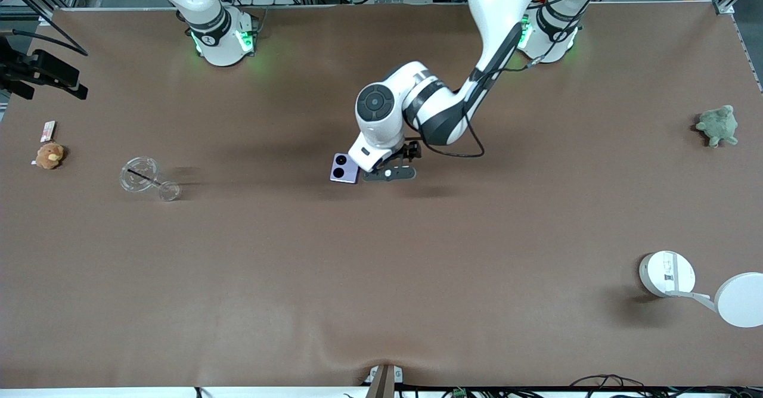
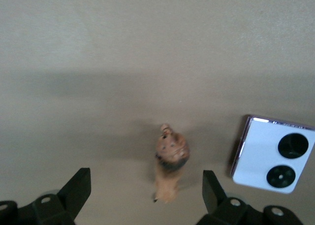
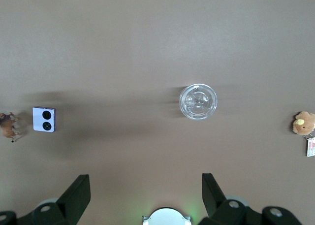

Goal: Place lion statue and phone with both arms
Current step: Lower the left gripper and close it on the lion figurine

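The lion statue (image 2: 170,161), a small brown figurine with a darker head, stands on the brown table between the open fingers of my left gripper (image 2: 146,190), touching neither. In the front view the left hand hides it. The pale lavender phone (image 1: 344,168) (image 2: 273,156) lies flat beside the statue, toward the right arm's end, its two black camera circles facing up. My left gripper (image 1: 381,168) hangs low over the table's middle. My right gripper (image 3: 146,190) is open and empty, high above its own base, from where the phone (image 3: 44,119) and lion statue (image 3: 7,126) show small.
A clear glass cup (image 1: 143,177) and a tan plush toy (image 1: 49,155) with a tag sit toward the right arm's end. A green plush turtle (image 1: 718,125) and a white two-disc stand (image 1: 667,273) are toward the left arm's end.
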